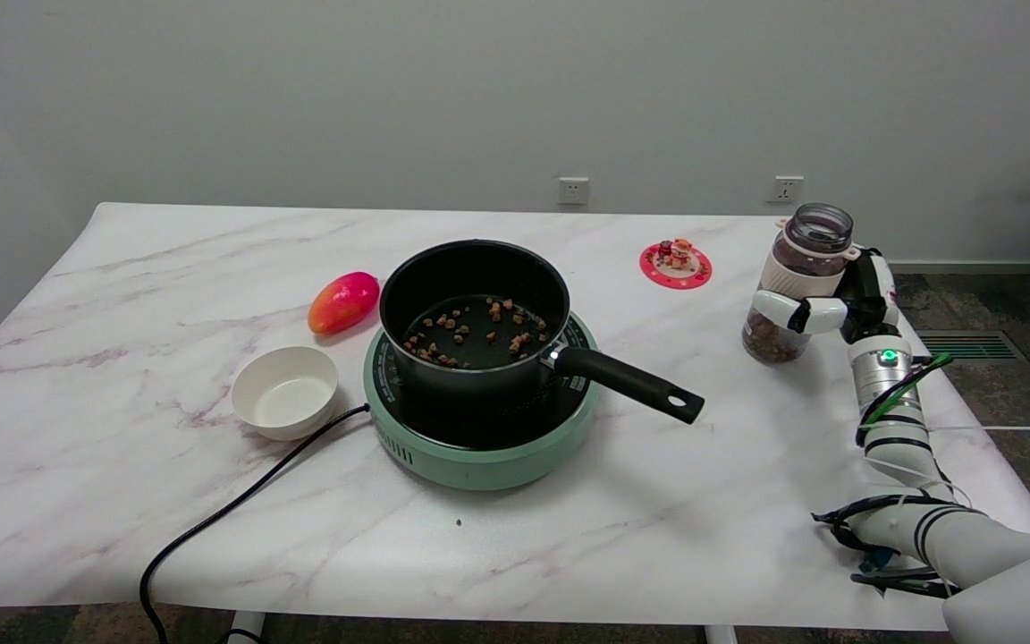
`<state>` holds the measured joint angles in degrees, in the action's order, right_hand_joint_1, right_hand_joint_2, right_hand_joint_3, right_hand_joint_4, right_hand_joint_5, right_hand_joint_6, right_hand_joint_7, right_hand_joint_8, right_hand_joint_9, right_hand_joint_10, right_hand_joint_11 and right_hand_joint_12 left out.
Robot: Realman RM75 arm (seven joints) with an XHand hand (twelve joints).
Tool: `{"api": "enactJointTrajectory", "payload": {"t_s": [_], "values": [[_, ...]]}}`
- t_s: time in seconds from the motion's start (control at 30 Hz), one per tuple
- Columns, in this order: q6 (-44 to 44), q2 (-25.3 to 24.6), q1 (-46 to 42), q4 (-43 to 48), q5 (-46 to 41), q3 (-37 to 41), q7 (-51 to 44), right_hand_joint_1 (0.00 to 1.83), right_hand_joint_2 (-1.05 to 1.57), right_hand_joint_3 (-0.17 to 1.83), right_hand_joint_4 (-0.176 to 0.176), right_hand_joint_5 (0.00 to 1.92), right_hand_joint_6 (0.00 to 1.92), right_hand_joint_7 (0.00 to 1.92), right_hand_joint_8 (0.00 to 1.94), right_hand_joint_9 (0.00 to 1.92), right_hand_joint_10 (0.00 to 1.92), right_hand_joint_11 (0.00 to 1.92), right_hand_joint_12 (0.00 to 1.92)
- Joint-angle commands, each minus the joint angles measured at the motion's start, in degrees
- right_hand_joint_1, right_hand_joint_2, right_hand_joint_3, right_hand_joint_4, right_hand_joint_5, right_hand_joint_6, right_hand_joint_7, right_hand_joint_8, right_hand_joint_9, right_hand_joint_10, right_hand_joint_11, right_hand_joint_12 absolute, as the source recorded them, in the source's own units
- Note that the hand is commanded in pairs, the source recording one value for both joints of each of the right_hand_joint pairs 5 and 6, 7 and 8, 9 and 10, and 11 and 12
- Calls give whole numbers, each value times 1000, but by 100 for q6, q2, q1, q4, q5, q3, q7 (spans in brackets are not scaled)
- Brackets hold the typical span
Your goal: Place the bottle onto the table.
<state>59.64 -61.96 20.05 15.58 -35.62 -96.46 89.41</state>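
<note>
Worktop (122, 483): white marble-pattern slab filling most of the view, against a grey wall with two sockets.

Induction hob (479, 447), mint green, sits at centre; its black cord (229, 514) runs off toward 7 o'clock, over the near edge. Likely parked centrally as the cooking station.

Black saucepan (475, 313) stands on the hob, handle pointing to 4 o'clock, brown morsels scattered across its bottom. They look like the same stuff as in the jar, so the pour seems done.

Right arm enters from 4 o'clock. Right hand (837, 309) wraps the jar from the side at mid-height; the fingers (779, 306) curl round its front, holding it upright.

Glass jar (797, 286), lid off, part-filled with brown pieces, is at 3 o'clock near the worktop's right edge. Its base looks on or just above the surface; cannot tell which. Upright hold keeps contents in; judged late in the task, with release to come.

White bowl (285, 391) at 9 o'clock of the hob, just beside it.

Mango (343, 301), red-orange, at 10 o'clock.

Red coaster (676, 266) with small figures, at 2 o'clock.
</note>
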Motion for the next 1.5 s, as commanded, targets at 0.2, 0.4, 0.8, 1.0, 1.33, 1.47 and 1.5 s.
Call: {"api": "enactJointTrajectory", "payload": {"t_s": [0.2,0.4,0.8,1.0,1.33,1.47,1.5], "values": [[622,-49,6,465,40,-618,929,1379,-652,1324,0,584,584,1064,1064,930,930,640,640],[90,-17,-115,53,-85,-9,106,1365,-638,1066,0,411,411,895,895,733,733,528,528],[98,94,-138,61,-61,-9,98,1361,-662,1028,0,346,346,775,775,643,643,502,502],[98,372,-336,85,-61,-1,98,1355,-712,1062,0,316,316,747,747,602,602,517,517],[-14,1130,-1008,94,-100,63,82,1415,-563,985,0,290,290,720,720,624,624,591,591],[-70,1365,-1344,94,-100,286,42,1440,-392,1048,0,297,297,751,751,645,645,660,660],[-102,1405,-1457,94,-100,400,50,1446,-332,1037,0,303,303,762,762,660,660,692,692]]}}
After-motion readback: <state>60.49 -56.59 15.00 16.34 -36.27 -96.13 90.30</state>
